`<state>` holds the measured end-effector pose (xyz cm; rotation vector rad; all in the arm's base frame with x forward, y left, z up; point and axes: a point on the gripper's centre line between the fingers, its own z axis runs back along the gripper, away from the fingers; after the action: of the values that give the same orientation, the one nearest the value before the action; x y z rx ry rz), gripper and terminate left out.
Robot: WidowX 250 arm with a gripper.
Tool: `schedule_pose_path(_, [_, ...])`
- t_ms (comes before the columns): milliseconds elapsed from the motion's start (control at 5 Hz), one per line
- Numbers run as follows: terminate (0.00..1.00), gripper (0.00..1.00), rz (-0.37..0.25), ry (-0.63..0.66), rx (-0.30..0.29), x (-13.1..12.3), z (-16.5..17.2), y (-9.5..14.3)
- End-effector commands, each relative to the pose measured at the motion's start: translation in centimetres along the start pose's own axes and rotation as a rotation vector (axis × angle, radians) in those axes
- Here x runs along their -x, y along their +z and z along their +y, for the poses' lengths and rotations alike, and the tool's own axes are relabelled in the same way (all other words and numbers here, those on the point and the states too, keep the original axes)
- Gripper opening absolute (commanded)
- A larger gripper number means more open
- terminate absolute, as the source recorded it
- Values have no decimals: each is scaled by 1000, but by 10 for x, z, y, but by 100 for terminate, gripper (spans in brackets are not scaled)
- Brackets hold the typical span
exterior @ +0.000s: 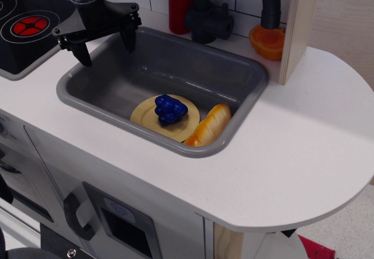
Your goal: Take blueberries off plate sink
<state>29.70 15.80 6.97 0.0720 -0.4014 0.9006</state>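
Observation:
The dark-blue blueberries (170, 109) lie on the pale-yellow plate (147, 118) in the front part of the grey sink (245, 75). My black gripper (105, 44) hangs open and empty above the sink's back left corner, up and to the left of the plate. Its fingers (83, 53) are spread wide apart. It does not touch the blueberries.
An orange-yellow bread loaf (210, 124) leans in the sink to the right of the plate. A black faucet (207, 13) and a red bottle (180, 4) stand behind the sink. An orange slice (267, 41) lies at the back right. A black stovetop (26, 28) is at the left.

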Motion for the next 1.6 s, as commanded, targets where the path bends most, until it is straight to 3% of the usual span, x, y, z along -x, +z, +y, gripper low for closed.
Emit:
schedule_pose_path(0, [0, 100, 0, 0, 0, 0, 0, 0])
schedule_pose_path(200, [0, 100, 17, 86, -25, 5, -6, 2])
schedule_pose_path(600, [0, 100, 37, 383, -60, 17, -35, 3])
schedule_pose_path(1000, [0, 100, 120, 576, -83, 39, -58, 0])
schedule_pose_path(1400, [0, 100, 106, 601, -90, 63, -65, -12])
